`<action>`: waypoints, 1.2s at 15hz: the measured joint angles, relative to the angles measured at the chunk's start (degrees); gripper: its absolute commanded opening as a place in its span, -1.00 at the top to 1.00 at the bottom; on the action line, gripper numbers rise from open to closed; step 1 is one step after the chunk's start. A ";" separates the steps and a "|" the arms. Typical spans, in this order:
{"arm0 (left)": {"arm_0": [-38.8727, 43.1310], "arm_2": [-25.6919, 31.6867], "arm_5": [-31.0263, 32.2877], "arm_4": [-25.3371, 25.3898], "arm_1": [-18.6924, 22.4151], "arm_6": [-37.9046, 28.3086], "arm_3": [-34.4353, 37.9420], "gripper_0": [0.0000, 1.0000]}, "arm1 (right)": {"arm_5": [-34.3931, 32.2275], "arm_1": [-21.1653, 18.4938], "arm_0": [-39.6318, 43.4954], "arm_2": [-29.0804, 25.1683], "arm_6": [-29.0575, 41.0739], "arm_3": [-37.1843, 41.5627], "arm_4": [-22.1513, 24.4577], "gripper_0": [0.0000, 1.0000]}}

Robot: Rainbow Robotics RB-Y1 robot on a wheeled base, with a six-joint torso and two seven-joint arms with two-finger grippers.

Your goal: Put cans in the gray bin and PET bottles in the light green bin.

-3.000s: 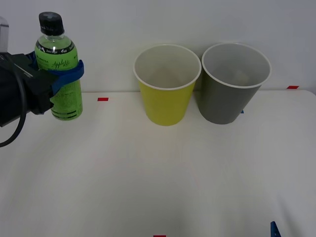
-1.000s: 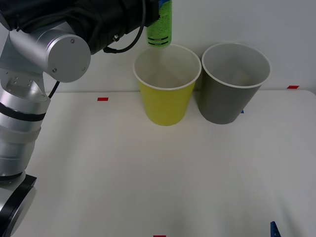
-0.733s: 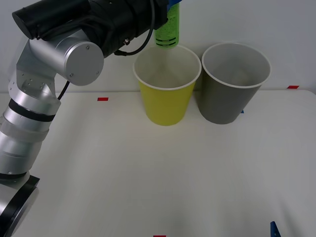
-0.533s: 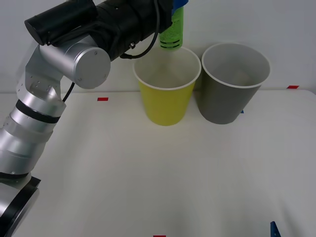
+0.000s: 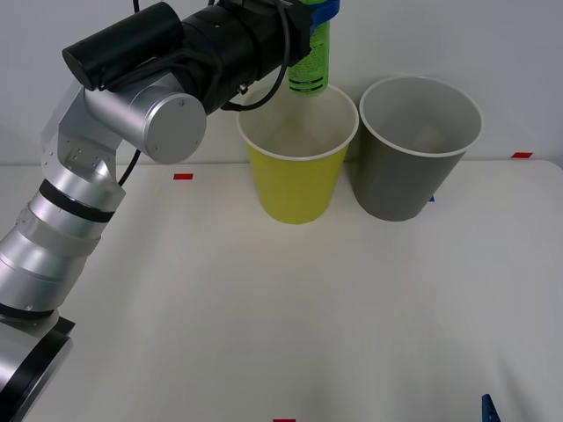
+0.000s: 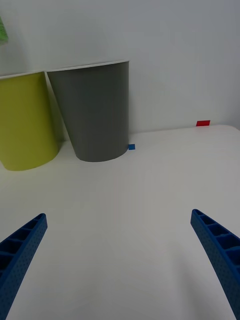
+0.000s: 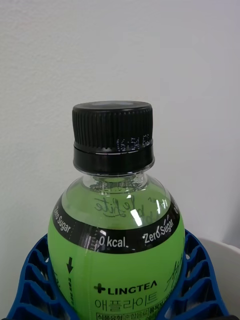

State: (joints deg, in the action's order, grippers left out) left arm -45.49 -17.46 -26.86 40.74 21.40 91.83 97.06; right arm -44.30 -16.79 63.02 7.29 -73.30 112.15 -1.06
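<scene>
My left gripper (image 5: 318, 10) is shut on the bright green PET bottle (image 5: 310, 61) and holds it upright in the air above the light green bin (image 5: 297, 180), over the back part of its opening. Up close, the bottle (image 7: 114, 250) shows its black cap and clear neck, with blue fingers (image 7: 30, 285) wrapped around its sides. Just right of the light green bin (image 6: 25, 120) stands the gray bin (image 5: 412, 158), also seen as the gray bin (image 6: 95, 112) from the right wrist. My right gripper (image 6: 117, 260) is open, low over the table near the front right.
Both bins stand at the back of the white table (image 5: 281, 316), close to the wall. Small red tape marks (image 5: 183, 177) and a blue mark (image 6: 131, 147) lie on the tabletop. The left arm (image 5: 97, 176) reaches up across the left side.
The left arm has carried the bottle from the far left up and to the right. Over the last second it shifted further right and slightly lower above the light green bin.
</scene>
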 measured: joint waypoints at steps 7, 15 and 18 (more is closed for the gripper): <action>0.04 -0.03 0.05 0.26 0.43 -0.06 -0.03 -1.00 | 0.00 0.00 0.00 0.00 0.00 0.00 0.00 -1.00; 1.32 0.84 0.15 0.86 5.10 -0.39 3.76 -1.00 | 0.00 0.00 0.00 0.00 0.00 0.00 0.00 -1.00; 7.29 3.89 0.15 0.91 6.45 -0.12 9.67 -1.00 | 0.00 0.00 0.00 0.00 0.00 0.00 0.00 -1.00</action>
State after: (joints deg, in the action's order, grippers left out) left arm -38.20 -13.57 -26.71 41.65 27.85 91.71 106.73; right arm -44.30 -16.79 63.02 7.29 -73.30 112.15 -1.06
